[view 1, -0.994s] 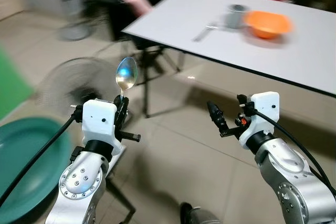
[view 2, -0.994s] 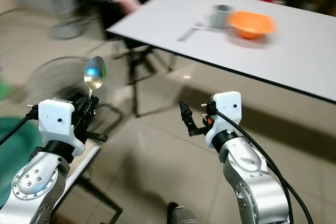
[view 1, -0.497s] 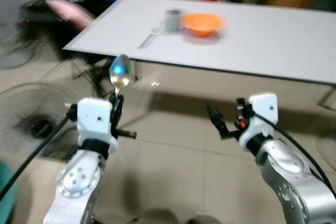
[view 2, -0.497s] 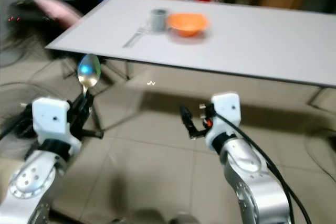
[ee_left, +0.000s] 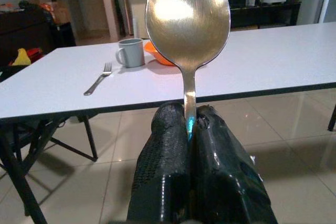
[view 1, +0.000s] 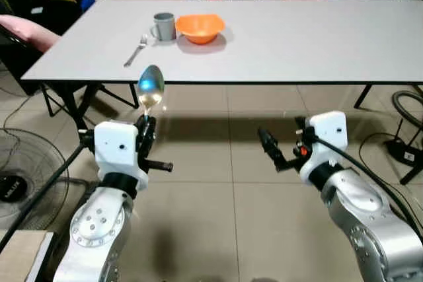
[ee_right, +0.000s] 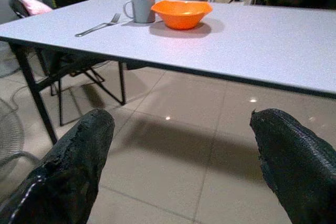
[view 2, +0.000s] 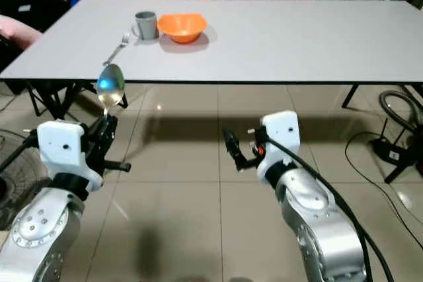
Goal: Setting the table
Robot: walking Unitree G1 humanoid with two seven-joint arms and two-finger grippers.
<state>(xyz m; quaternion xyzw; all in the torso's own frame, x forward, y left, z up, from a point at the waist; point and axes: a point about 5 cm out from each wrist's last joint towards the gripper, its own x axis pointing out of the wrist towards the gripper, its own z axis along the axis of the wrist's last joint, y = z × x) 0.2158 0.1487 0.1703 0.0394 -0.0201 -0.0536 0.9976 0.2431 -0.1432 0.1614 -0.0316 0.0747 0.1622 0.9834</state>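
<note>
left gripper (ee_left: 190, 129) clamps spoon (ee_left: 188, 17) upright; right gripper (ee_right: 178, 145) spread wide

We stand in a home dining area: a long white table (view 1: 277, 37) on tiled floor (view 1: 218, 222), a standing fan (view 1: 16, 176), folding chairs (view 1: 73, 100).

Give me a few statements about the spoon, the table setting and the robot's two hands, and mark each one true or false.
1. The left hand holds the spoon upright, bowl up. True.
2. The right hand grips the fork. False: its fingers are spread with nothing between them, and the fork lies on the table.
3. The mug stands between the fork and the orange bowl. True.
4. The orange bowl sits on the floor. False: it is on the table.
</note>
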